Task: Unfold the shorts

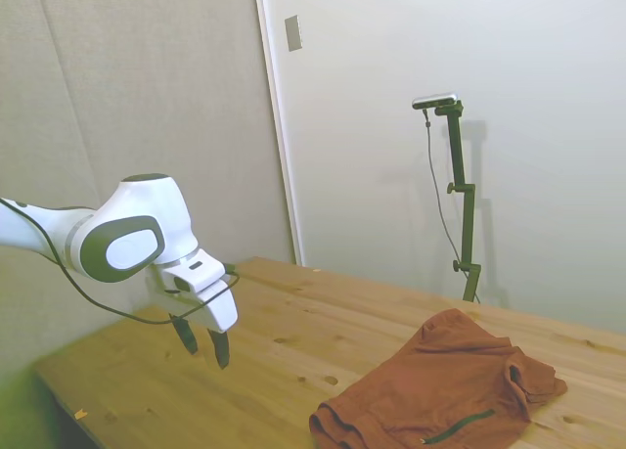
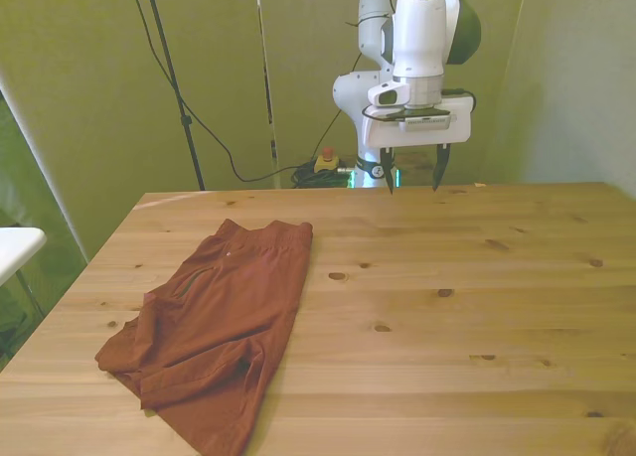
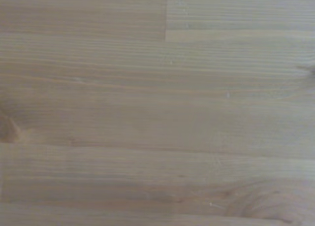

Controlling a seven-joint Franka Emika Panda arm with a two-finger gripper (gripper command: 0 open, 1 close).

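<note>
The white arm (image 1: 122, 236) reaches out level from the far side, its wrist bent so the gripper (image 2: 411, 183) points straight down. The two dark fingers (image 2: 387, 174) are spread apart with nothing between them. It appears to hang in the air, though the height is hard to judge.

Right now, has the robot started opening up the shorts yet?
Not yet. Nothing looks done: the shorts lie folded over and rumpled on the table, toward the front view's left. Nothing is in hand either: the gripper hangs open and empty above the far edge, well apart from the cloth, and the wrist view shows only bare wood. All of it is left: reach over, grab an edge, and spread the shorts flat.
</note>
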